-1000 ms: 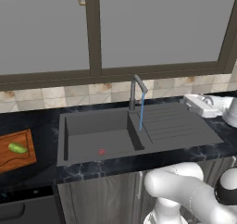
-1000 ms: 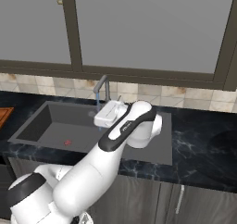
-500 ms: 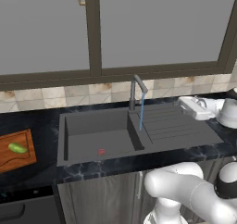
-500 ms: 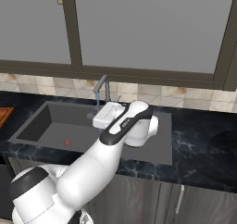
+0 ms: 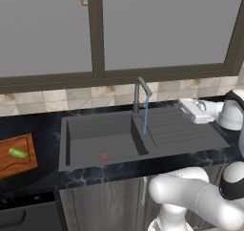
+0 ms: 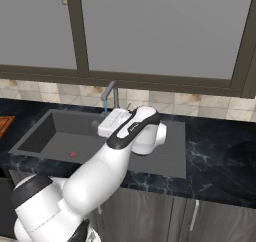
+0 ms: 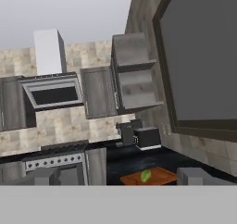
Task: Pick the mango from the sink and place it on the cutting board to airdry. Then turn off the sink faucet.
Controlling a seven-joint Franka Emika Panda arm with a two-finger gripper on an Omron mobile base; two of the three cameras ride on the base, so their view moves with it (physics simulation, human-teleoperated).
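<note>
A dark grey sink [image 5: 100, 146] is set in the black marbled counter [image 6: 220, 151], water running from the sink faucet [image 5: 139, 92]. The cutting board [image 5: 16, 154] lies on the counter left of the basin, carrying the mango [image 5: 18, 152]. The gripper [image 5: 189, 110] hovers over the drainboard, jaws spread wide, empty.

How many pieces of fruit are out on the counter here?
1: a mango lying on the cutting board, left of the sink. The arm hides part of the counter, so another may be hidden.

Mango [image 5: 18, 152] on cutting board [image 5: 14, 164], left of sink [image 5: 102, 139]; faucet [image 5: 139, 94] seemingly behind the basin.
</note>
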